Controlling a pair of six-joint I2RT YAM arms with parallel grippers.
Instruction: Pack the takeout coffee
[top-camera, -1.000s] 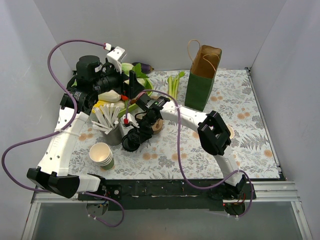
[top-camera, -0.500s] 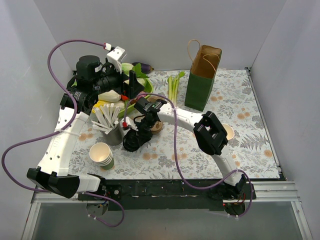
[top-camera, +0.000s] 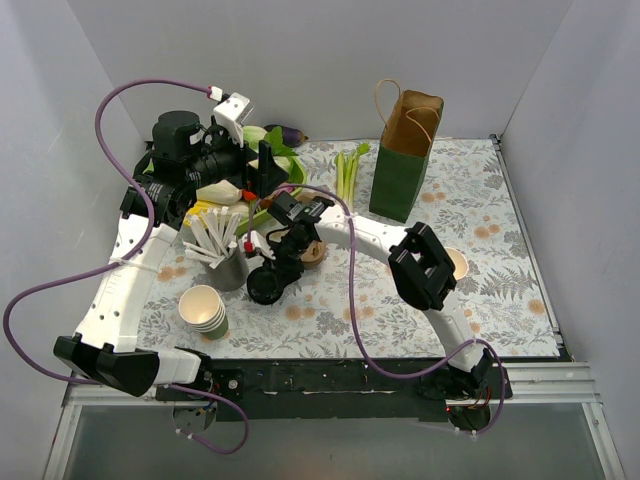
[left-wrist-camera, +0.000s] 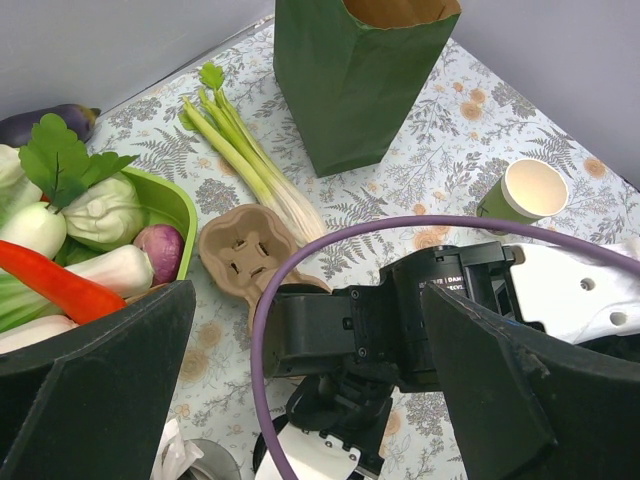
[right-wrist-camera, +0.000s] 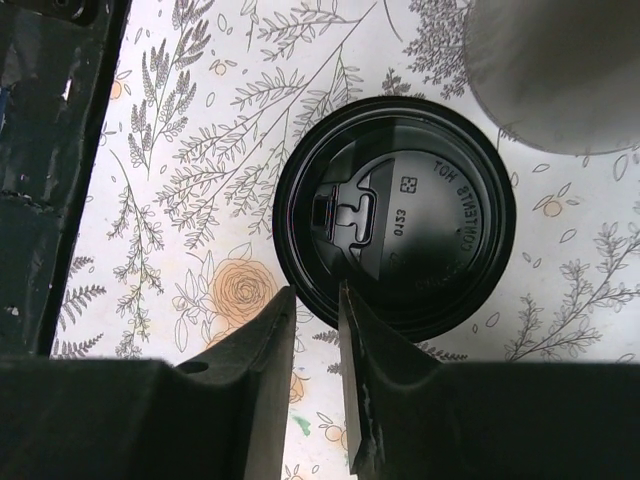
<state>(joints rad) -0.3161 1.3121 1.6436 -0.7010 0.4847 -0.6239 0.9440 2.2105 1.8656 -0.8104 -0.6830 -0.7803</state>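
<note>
Our right gripper (right-wrist-camera: 315, 298) has its fingers drawn almost together at the rim of the black lid (right-wrist-camera: 395, 215); we cannot tell whether they grip it. Our left gripper (left-wrist-camera: 308, 290) gapes wide, holding nothing. The green cup (top-camera: 458, 263) stands upright, well to the right of the lid, just beside the right arm.

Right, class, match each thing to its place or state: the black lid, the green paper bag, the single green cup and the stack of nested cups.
Things:
1. black lid
2. green paper bag
3. single green cup
4. stack of nested cups

Places or states:
A. upright at the far side of the table, mouth open
B. near-left part of the table, beside the left arm
C. rim between the fingers of the right gripper
D. lidless, beside the right arm's elbow

Pairs: 1-C, 2-A, 3-D, 4-B.
</note>
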